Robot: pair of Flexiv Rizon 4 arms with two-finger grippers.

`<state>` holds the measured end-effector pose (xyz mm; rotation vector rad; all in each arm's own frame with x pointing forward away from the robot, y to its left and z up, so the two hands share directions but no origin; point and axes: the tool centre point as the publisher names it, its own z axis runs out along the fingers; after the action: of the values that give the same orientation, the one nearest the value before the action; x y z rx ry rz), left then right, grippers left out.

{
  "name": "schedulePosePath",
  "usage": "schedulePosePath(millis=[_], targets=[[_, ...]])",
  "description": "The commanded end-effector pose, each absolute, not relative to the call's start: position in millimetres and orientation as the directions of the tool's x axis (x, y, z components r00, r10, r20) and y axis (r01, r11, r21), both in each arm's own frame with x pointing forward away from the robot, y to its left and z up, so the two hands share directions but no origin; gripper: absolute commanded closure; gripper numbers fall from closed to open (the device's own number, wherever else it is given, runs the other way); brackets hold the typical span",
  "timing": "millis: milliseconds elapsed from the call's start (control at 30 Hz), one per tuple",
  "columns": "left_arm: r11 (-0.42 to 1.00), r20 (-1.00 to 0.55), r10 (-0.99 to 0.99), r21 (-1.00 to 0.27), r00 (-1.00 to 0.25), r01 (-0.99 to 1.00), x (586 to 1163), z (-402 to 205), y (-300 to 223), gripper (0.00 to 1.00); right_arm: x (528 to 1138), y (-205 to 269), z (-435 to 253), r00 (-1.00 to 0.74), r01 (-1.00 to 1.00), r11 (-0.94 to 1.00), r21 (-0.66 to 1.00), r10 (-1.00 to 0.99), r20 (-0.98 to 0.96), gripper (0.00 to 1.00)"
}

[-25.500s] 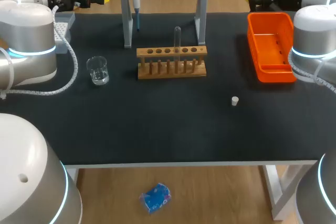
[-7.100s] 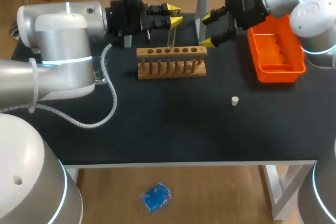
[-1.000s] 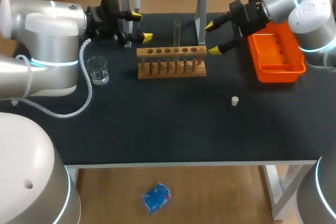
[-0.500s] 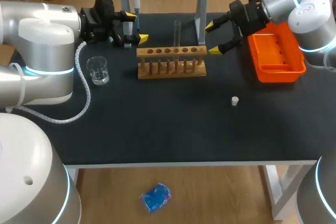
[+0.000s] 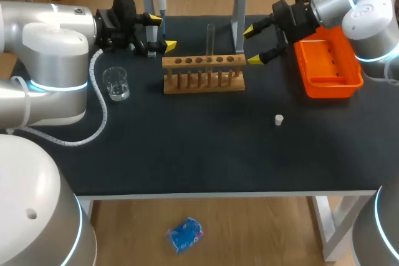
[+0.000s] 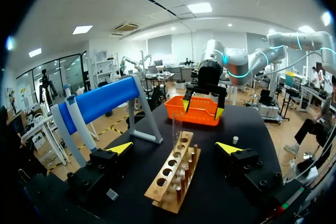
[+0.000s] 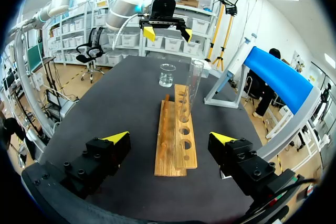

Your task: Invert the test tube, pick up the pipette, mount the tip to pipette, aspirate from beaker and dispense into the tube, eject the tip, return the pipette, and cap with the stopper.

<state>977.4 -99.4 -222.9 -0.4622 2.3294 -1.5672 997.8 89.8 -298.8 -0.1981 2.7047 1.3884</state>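
left hand point(image 5: 163, 31) wide, right hand point(image 5: 251, 45) wide, at opposite ends of wooden rack point(image 5: 204, 74) holding upright test tube point(image 5: 211, 40).

Silver left arm point(image 5: 56, 35) enters from 9 o'clock. The black, yellow-tipped left gripper point(image 5: 162, 31) sits at 11 o'clock, fingers wide apart. Silver right arm point(image 5: 368, 4) enters from 2 o'clock. The right gripper point(image 5: 251, 45) sits at 1 o'clock, fingers wide apart.

Open table point(image 5: 206, 147) fronts rack point(image 5: 204, 74); upright test tube point(image 5: 211, 38) and stand point(image 5: 239, 23) obstruct.
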Motion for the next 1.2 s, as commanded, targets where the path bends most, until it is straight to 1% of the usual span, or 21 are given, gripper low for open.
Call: schedulePosePath(millis=[33,533,700,767,867,1033,1200], targets=[[0.356,-0.062,-0.420,-0.929,-0.905,-0.101,977.7,-222.4,-99.3,0.00,998.7,89.6,-299.1,-0.987,-0.159,0.578,0.801,-0.074,-0.143,0.00],[0.336,-0.046,-0.419,-0.936,-0.907,-0.108,978.0,-220.1,-96.1,0.00,998.7,89.6,-299.1,-0.987,-0.159,0.578,0.801,-0.074,-0.143,0.00],[0.324,-0.032,-0.441,-0.938,-0.897,-0.126,977.1,-219.8,-83.9,0.00,998.7,89.6,-299.1,-0.987,-0.159,0.578,0.801,-0.074,-0.143,0.00],[0.295,-0.013,-0.472,-0.945,-0.882,-0.144,977.3,-217.6,-72.4,0.00,998.7,89.6,-299.1,-0.987,-0.159,0.578,0.801,-0.074,-0.143,0.00],[0.312,-0.028,-0.555,-0.933,-0.831,-0.177,978.1,-217.5,-48.4,0.00,998.7,89.6,-299.1,-0.987,-0.159,0.578,0.801,-0.074,-0.143,0.00],[0.277,-0.012,-0.707,-0.925,-0.707,-0.261,973.9,-219.1,5.7,0.00,998.7,89.6,-299.1,-0.987,-0.159,0.578,0.801,-0.074,-0.143,0.00],[0.260,-0.003,-0.794,-0.905,-0.607,-0.336,966.3,-232.6,52.7,0.00,998.7,89.6,-299.1,-0.987,-0.159,0.578,0.801,-0.074,-0.143,0.00]])
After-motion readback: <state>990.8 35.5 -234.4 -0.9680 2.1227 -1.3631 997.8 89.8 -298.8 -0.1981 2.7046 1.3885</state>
